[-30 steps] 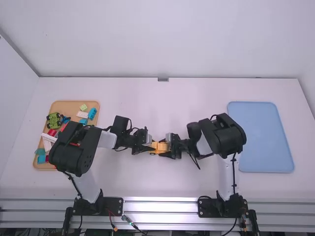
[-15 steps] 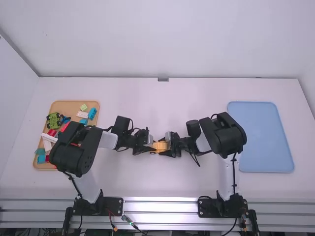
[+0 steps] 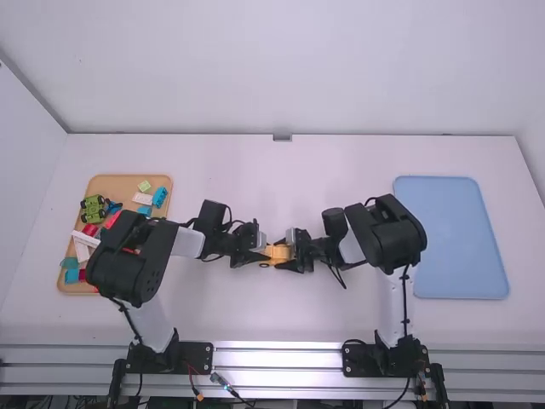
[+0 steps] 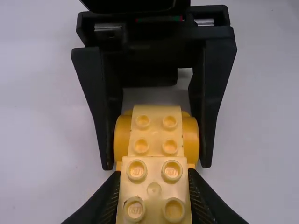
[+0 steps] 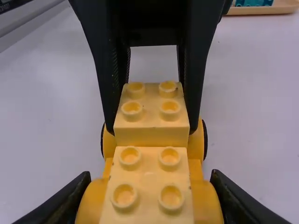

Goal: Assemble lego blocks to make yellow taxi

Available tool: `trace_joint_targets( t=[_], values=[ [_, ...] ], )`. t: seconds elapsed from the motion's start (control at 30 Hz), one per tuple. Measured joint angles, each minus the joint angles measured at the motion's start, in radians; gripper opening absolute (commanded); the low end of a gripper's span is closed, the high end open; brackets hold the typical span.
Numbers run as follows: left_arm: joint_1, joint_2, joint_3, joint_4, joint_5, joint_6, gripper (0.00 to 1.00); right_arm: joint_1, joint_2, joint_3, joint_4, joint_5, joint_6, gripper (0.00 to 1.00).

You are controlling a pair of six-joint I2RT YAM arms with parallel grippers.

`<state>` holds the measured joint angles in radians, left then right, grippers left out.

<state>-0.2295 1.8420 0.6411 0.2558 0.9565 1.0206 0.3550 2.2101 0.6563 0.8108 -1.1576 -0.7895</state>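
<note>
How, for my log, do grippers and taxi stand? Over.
Left gripper shut on raised block. Right gripper shut on rounded sides. Yellow taxi between them, no obstruction seen.

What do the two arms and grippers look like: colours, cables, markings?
Both arms: white links, bulky black joints, thin black cables looping near the wrists. Left gripper: black, tapering fingers, ribbed inner faces. Right gripper: black, tapering fingers, small red and green marks on its body.
</note>
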Motion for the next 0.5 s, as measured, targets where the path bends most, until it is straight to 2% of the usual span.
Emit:
trace_joint_targets(
  t=[0.1,0.13,0.2,0.23,0.27,0.3,0.33,0.37,0.4,0.5],
  values=[
    [0.0,0.0,0.0,0.0,0.0,0.0,0.07,0.0,0.0,0.0,0.001,0.0,0.001,0.56],
    [0.0,0.0,0.0,0.0,0.0,0.0,0.11,0.0,0.0,0.0,0.001,0.0,0.0,0.56],
    [0.0,0.0,0.0,0.0,0.0,0.0,0.27,0.0,0.0,0.0,0.001,0.0,0.0,0.57],
    [0.0,0.0,0.0,0.0,0.0,0.0,0.3,0.0,0.0,0.0,0.001,0.001,0.0,0.57],
    [0.0,0.0,0.0,0.0,0.001,0.003,0.49,0.0,0.0,0.0,0.001,0.0,0.0,0.58],
    [-0.001,0.0,0.0,0.0,0.001,0.002,0.57,0.0,0.0,0.0,0.001,0.001,0.001,0.58],
    [-0.005,0.0,0.0,0.0,0.003,-0.001,0.7,0.001,0.0,0.0,0.001,0.001,0.0,0.58],
    [-0.006,0.0,0.0,0.002,0.003,0.0,0.75,0.002,0.0,0.0,0.001,0.001,0.001,0.58],
    [-0.011,0.0,0.0,0.01,0.003,-0.002,0.87,0.002,0.0,0.0,0.001,0.002,0.0,0.58],
    [-0.013,0.0,0.0,0.031,0.002,-0.007,0.96,0.002,0.0,0.0,-0.001,0.001,0.0,0.58]
  ],
)
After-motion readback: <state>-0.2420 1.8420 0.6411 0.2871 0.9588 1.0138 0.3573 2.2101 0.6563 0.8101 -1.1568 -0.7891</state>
